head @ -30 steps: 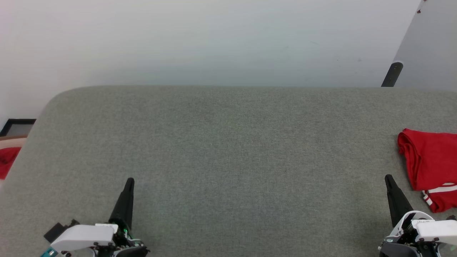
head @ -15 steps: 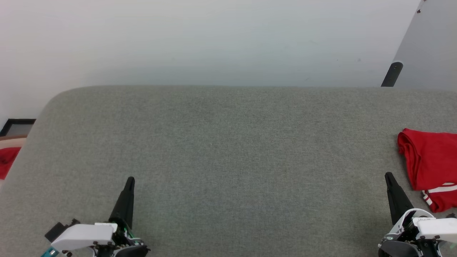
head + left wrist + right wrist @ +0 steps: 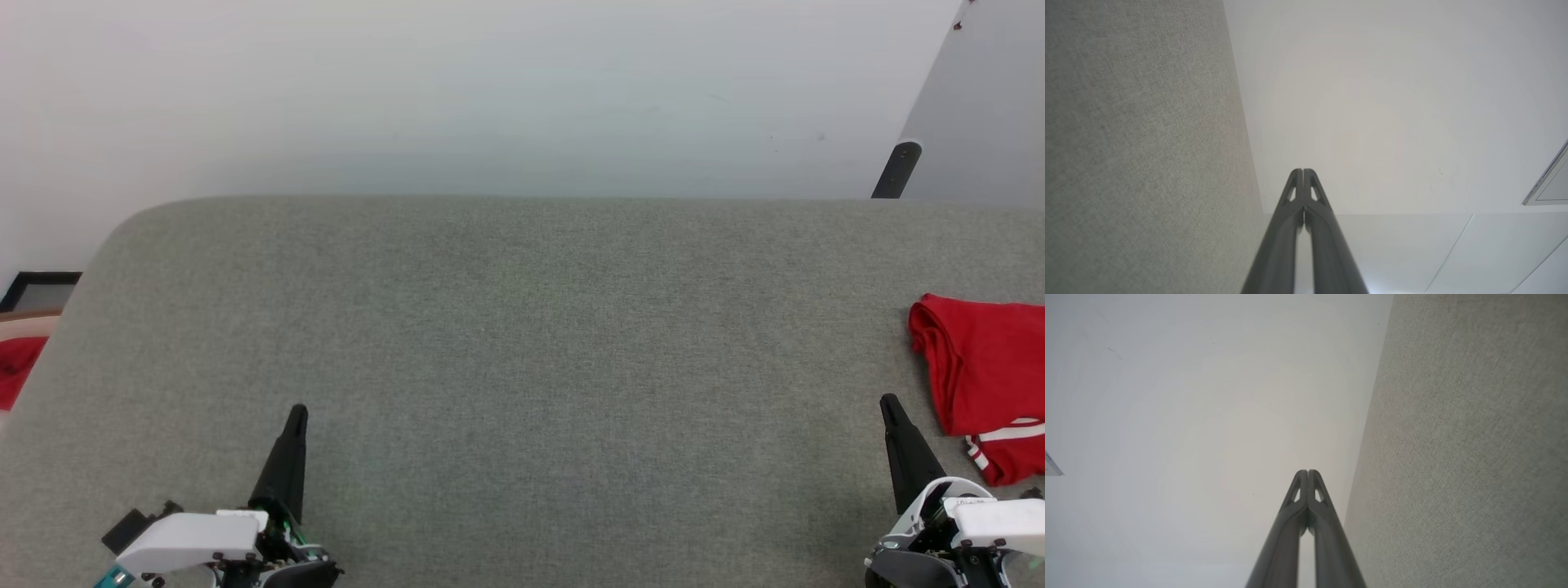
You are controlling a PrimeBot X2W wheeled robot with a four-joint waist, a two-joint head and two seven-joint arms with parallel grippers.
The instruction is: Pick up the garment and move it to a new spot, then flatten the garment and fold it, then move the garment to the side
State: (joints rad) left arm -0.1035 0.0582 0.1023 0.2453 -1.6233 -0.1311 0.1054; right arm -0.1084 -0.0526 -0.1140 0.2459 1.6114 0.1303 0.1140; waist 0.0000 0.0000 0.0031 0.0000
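The garment (image 3: 984, 380), red with a white stripe at its lower hem, lies folded at the far right of the grey surface (image 3: 522, 343), cut off by the head view's edge. My right gripper (image 3: 888, 406) points up just left of it, shut and empty, not touching it. At the lower left my left gripper (image 3: 298, 413) is shut and empty, far from the garment. In the left wrist view my left gripper (image 3: 1303, 171) has its tips pressed together; in the right wrist view my right gripper (image 3: 1307, 472) is closed the same way.
A red cloth scrap (image 3: 15, 367) lies beyond the surface's left edge, by a dark frame (image 3: 37, 290). A pale wall stands behind the surface, with a black post (image 3: 896, 170) at the back right. The grey surface spreads wide between the two grippers.
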